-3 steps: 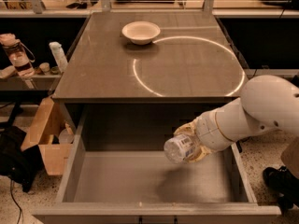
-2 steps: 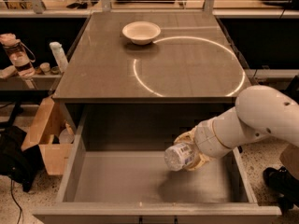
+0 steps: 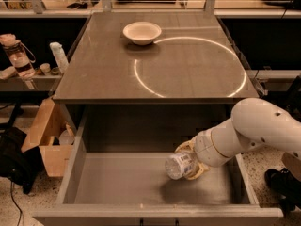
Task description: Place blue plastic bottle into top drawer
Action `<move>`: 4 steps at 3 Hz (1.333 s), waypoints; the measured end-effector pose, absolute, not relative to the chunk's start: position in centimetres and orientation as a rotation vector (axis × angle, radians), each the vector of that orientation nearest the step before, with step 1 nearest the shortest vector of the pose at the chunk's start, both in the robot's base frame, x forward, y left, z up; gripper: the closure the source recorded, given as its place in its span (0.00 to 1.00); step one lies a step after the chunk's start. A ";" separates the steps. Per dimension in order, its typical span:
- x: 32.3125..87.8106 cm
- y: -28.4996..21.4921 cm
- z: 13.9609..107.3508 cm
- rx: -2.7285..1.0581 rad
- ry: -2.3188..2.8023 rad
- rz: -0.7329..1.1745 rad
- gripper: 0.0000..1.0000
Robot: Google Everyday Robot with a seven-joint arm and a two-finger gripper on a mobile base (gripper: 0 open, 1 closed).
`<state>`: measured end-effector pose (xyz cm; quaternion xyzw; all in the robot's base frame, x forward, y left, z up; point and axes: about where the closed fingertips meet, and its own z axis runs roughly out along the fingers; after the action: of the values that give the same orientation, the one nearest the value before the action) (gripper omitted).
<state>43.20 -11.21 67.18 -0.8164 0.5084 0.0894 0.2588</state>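
Grey table (image 3: 188, 79) under a ring of light, bowl (image 3: 142, 32) near the far edge, drawer (image 3: 77, 166) pulled wide open below. Reaching in from the right: gripper (image 3: 190, 161), fingers clenched on the bottle (image 3: 177, 165). Lower than a second ago and slightly further left, now down between the drawer walls. Just over the floor; touching or not, cannot tell. Nearer the right wall than the left; bare floor open leftward and toward the front panel.
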 end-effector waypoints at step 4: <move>42.4 -11.6 64.0 -2.213 1.445 0.324 0.50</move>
<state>42.37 -11.62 63.97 -0.8073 0.5274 0.1181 0.2371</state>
